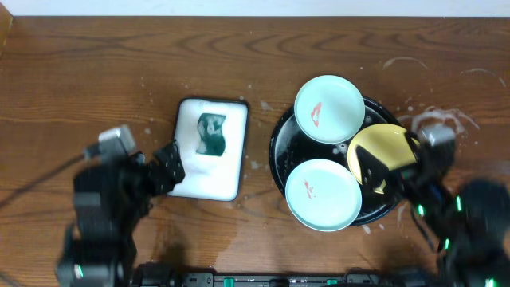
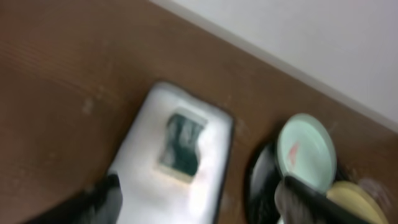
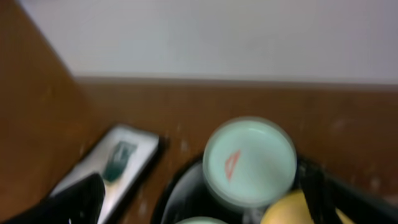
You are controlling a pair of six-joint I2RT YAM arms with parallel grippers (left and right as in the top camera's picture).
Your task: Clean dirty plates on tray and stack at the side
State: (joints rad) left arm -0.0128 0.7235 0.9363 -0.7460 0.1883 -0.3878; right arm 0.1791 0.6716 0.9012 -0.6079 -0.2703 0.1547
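Mint and yellow round plates [image 1: 330, 109] crowd the glossy round black tray [image 1: 276, 147]. Left gripper [image 1: 171, 167] at 9 o'clock, right gripper [image 1: 390, 163] at 4. Both wide open, empty.

Wrist views blurred; yellow plate [image 1: 384, 143] partly covered

Left of the tray [image 1: 275, 150], the black left arm [image 1: 103, 211] is trailing a cable [image 1: 40, 185]; the right arm [image 1: 470, 215] is glowing green.

mint plates [image 1: 329, 109]: 2 | yellow plate [image 1: 382, 142]: 1 | trays [image 1: 280, 150]: 2 | sponge [image 1: 211, 134]: 1, probably
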